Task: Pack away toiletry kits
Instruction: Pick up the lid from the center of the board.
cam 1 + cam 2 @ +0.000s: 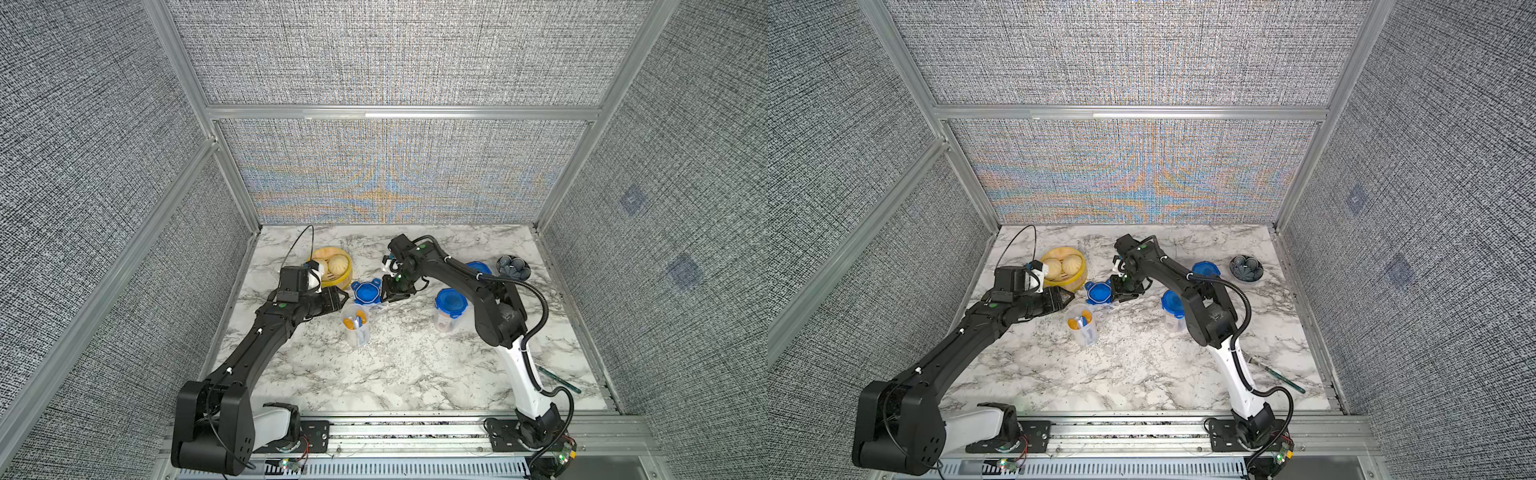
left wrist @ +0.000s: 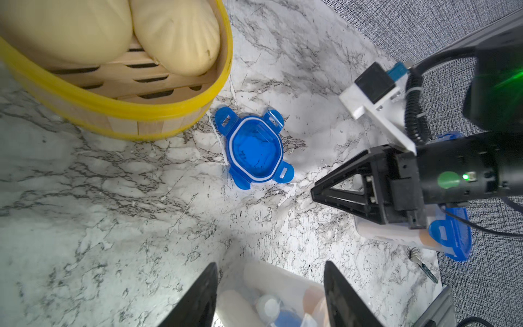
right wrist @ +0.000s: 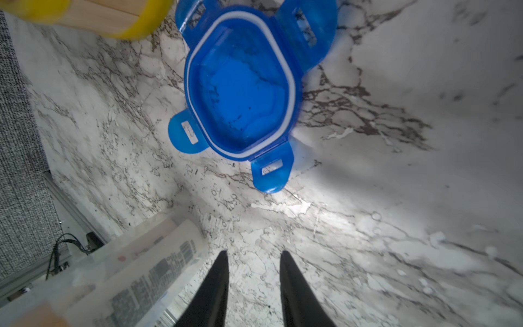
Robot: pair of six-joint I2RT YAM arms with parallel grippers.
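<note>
the biggest thing i see is the marble desk (image 1: 415,374), with my two black arms reaching over it. the left hand (image 2: 270,263) has its fingers apart, and the open jar (image 1: 359,338) shows between them in the left wrist view. i cannot tell if they squeeze the jar or just hang over it. the right hand (image 3: 254,254) has its fingers a little apart with only bare desk between them, so it holds nothing.

the yellow steamer (image 1: 332,270) with buns sits at the back left. it is not my job, but it is near the things i need.

next come the jars. a closed jar (image 1: 451,307) stands on the right with its blue top clipped on. the open jar stands in the middle with a kit (image 1: 356,323) inside it. so i think this kit is packed and only needs its top.

that top is the loose lid (image 1: 367,292). it lies flat on the desk, inside up, between the steamer and the right hand, just behind the open jar. the right hand is low and just beside it, not touching. the nearest tab (image 3: 271,172) points at my fingers. next i should slide forward, pinch that tab or the rim, lift, turn the lid over, and set it on the jar.
</note>
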